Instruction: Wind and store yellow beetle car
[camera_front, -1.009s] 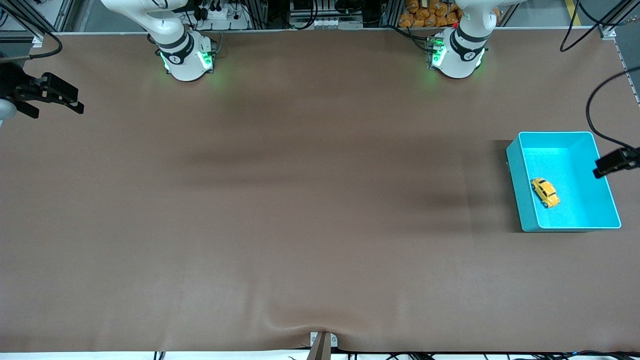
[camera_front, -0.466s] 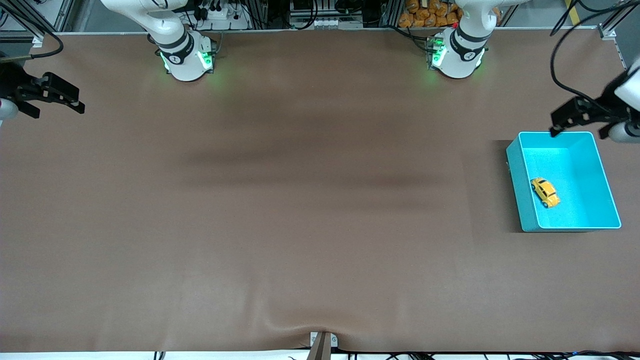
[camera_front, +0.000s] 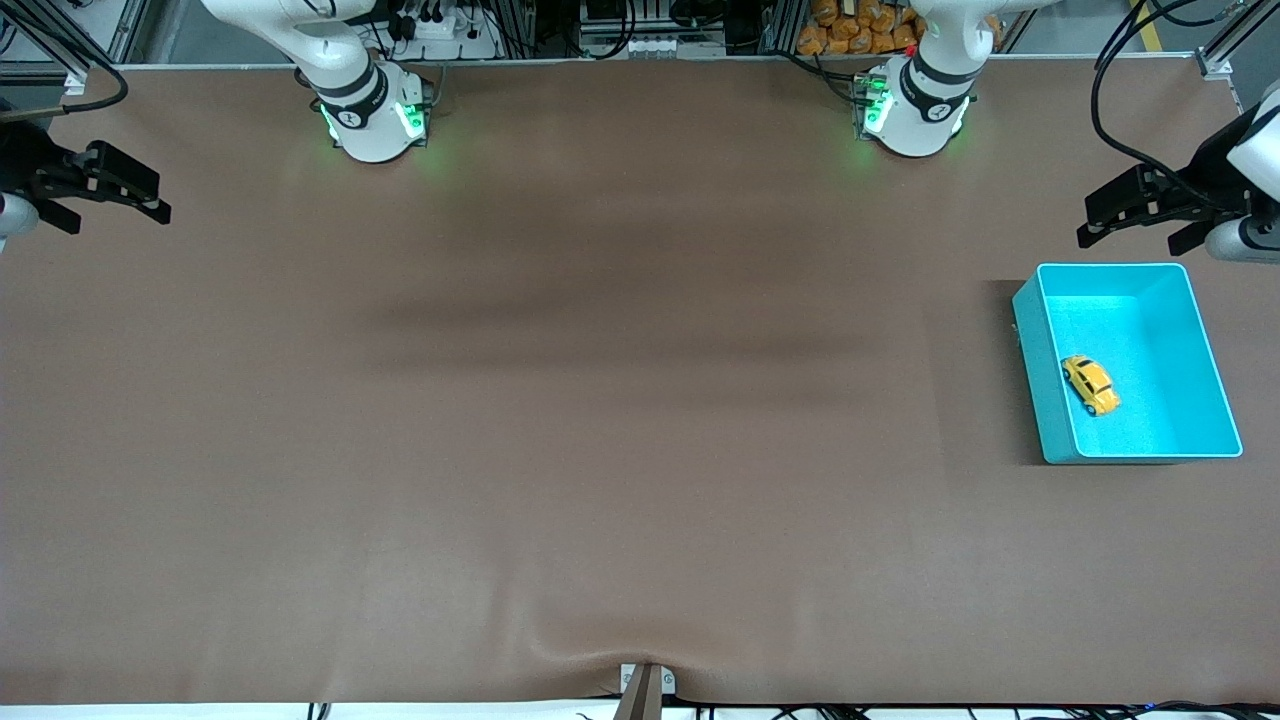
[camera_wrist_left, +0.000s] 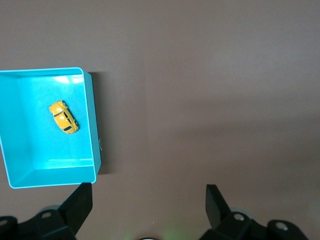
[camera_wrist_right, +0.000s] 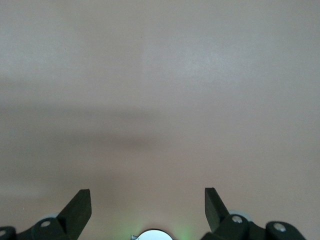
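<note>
- The yellow beetle car (camera_front: 1090, 385) is seen lying on the floor of the turquoise bin (camera_front: 1216, 370), close to the bin wall that faces the right arm's end of the table; it rests on its wheels and is touched by neither gripper.
- The left gripper (camera_front: 1132, 210) is held in the air over bare table just beside the bin, at the bin's edge farther from the front camera. Its fingers are spread wide and nothing is held between them, as the left wrist view confirms (camera_wrist_left: 145, 205).
- The right gripper (camera_front: 118, 188) is parked over the table at the right arm's end, fingers parted wide and empty; this arm waits.
- The storing step is judged to be finished, since the car is already in the bin.
- No further handling appears to be called for: only a retreat of the left arm clear of the bin is judged to remain.
</note>
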